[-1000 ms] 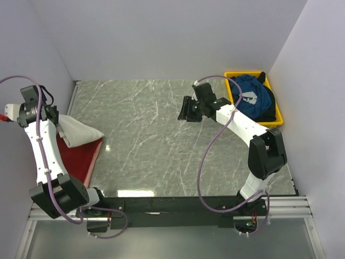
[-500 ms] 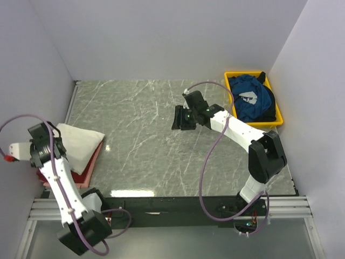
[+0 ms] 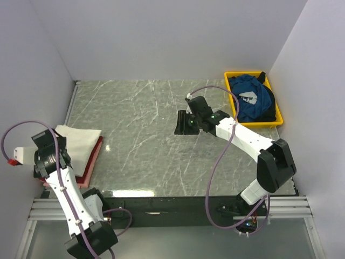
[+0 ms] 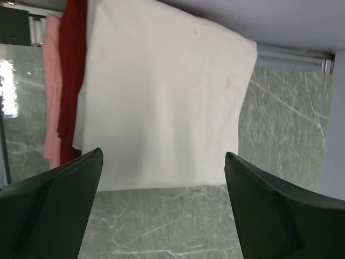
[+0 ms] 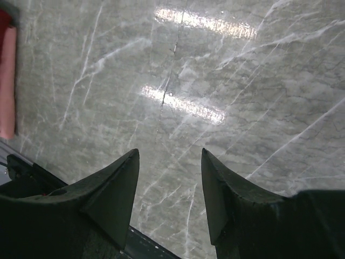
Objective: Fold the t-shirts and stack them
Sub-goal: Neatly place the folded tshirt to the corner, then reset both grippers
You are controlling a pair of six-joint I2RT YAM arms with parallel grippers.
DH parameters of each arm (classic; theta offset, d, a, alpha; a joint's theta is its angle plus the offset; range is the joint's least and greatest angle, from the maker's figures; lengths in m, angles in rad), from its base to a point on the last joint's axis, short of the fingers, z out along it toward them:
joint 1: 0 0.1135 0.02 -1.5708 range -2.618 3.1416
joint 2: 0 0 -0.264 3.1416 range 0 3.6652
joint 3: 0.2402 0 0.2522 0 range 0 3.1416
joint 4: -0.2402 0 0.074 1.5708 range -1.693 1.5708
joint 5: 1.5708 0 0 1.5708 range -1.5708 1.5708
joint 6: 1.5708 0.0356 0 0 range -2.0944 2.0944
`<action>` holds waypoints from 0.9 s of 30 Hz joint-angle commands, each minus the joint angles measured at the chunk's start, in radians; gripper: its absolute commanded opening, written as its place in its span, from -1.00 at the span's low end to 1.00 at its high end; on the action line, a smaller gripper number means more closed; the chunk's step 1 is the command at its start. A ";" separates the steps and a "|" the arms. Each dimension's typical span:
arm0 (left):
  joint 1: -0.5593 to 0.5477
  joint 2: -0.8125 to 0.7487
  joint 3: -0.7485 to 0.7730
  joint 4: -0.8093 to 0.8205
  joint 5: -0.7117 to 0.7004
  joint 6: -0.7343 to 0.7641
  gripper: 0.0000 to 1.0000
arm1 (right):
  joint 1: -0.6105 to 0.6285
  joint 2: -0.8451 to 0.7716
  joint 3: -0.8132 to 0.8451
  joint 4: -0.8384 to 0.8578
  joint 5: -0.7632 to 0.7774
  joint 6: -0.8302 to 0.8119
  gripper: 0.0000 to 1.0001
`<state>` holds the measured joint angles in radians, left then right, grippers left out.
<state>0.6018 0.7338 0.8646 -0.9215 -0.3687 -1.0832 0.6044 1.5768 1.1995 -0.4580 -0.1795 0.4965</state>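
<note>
A folded cream-white t-shirt [image 3: 81,140] [image 4: 161,91] lies flat on a dark red t-shirt [image 3: 90,164] [image 4: 73,75] at the table's left edge. My left gripper [image 4: 163,154] hovers over the white shirt's near edge, open wide, with nothing between its fingers; in the top view it [image 3: 53,154] sits over the left part of the stack. A blue t-shirt with a white print [image 3: 249,100] is bunched in the yellow tray [image 3: 233,75] at the back right. My right gripper [image 3: 181,123] [image 5: 170,152] stands open and empty over bare marble mid-table.
A pink cloth edge [image 4: 52,91] [image 5: 6,81] shows under the red shirt. White walls close in the left, back and right sides. The arms' black base rail [image 3: 172,205] runs along the near edge. Purple cables loop off both arms.
My left gripper has opened and let go of the white shirt, which now lies flat on the red one. The left arm drew back toward the near-left corner; the right gripper shifted slightly toward the near edge.
</note>
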 commanded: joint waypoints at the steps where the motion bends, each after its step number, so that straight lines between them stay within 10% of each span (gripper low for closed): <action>1: 0.004 0.012 0.024 0.090 0.108 0.075 0.99 | 0.003 -0.072 -0.023 0.035 0.026 -0.007 0.14; 8: -0.097 -0.001 -0.079 0.219 0.206 0.077 0.99 | 0.003 -0.112 -0.044 0.053 0.041 0.010 0.16; 27: -1.302 0.501 0.091 0.398 -0.117 -0.077 0.99 | -0.025 -0.328 -0.224 0.098 0.141 0.043 0.68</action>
<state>-0.5941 1.1683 0.8787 -0.5964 -0.4217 -1.1885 0.5865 1.3262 1.0168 -0.3958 -0.0940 0.5213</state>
